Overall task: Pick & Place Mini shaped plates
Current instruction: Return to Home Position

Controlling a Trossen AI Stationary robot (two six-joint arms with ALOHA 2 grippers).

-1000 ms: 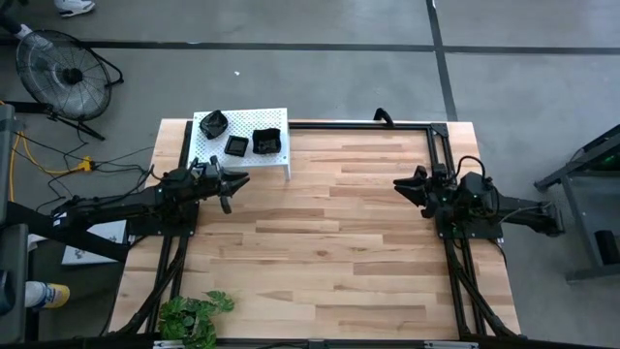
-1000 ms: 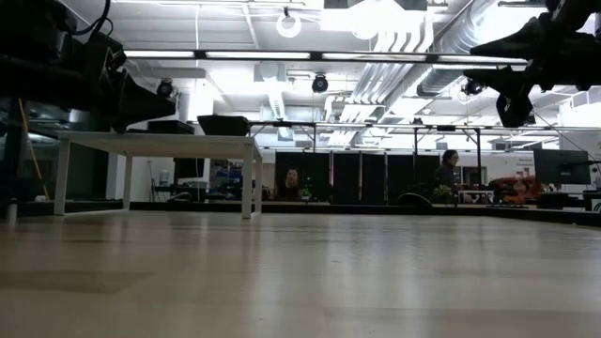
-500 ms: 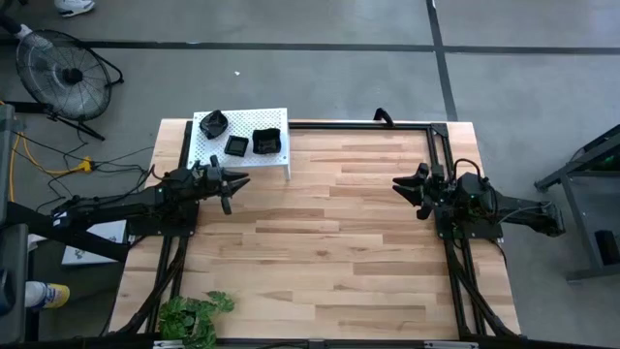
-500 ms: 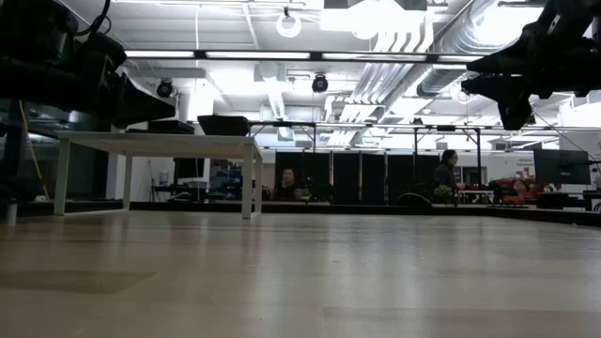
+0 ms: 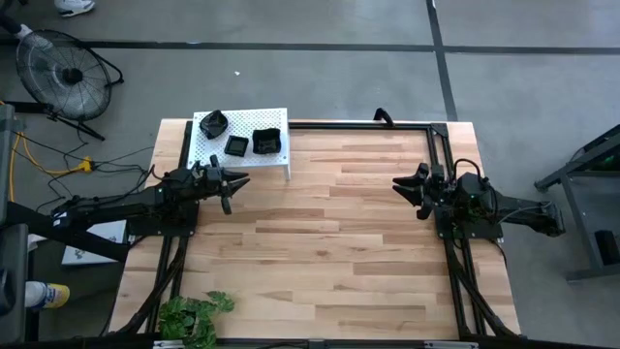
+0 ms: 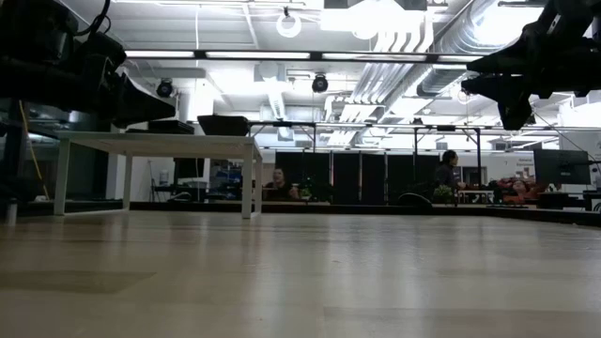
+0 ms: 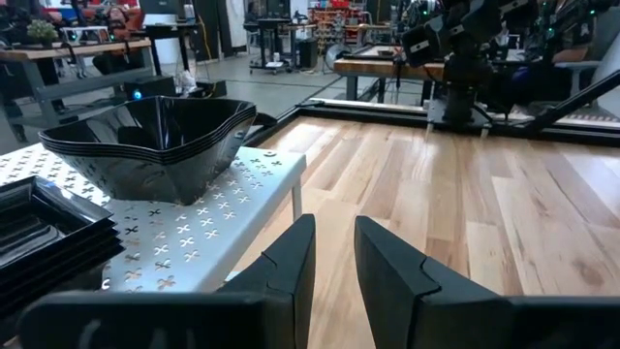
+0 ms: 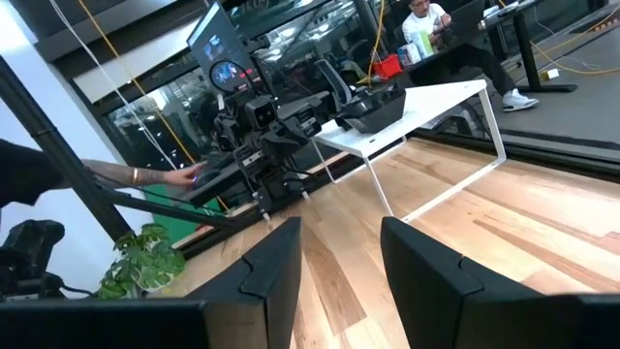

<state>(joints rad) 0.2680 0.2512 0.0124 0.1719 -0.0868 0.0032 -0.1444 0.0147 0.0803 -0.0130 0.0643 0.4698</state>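
Mini shaped plates lie in three black stacks on a white perforated shelf [image 5: 276, 121] at the table's far left: a wavy-edged stack [image 5: 213, 123] [image 7: 145, 145], a small square one [image 5: 236, 145] and a larger square one [image 5: 266, 142]. My left gripper [image 5: 235, 182] [image 7: 334, 262] hovers level just in front of the shelf's near edge, open by a narrow gap with nothing between its fingers. My right gripper [image 5: 402, 187] [image 8: 339, 271] hovers level at the table's right side, pointing toward the left arm, open and empty.
The shelf stands on thin white legs [image 6: 249, 178]. A black frame rail [image 5: 358, 123] runs along the far edge. A green plant [image 5: 194, 315] sits at the near left corner. Bare wood lies between the arms. A fan [image 5: 63, 73] stands on the floor; people sit in the room behind.
My right gripper has tipped downward a little, its fingers sinking slightly. The plates and the shelf have not moved.
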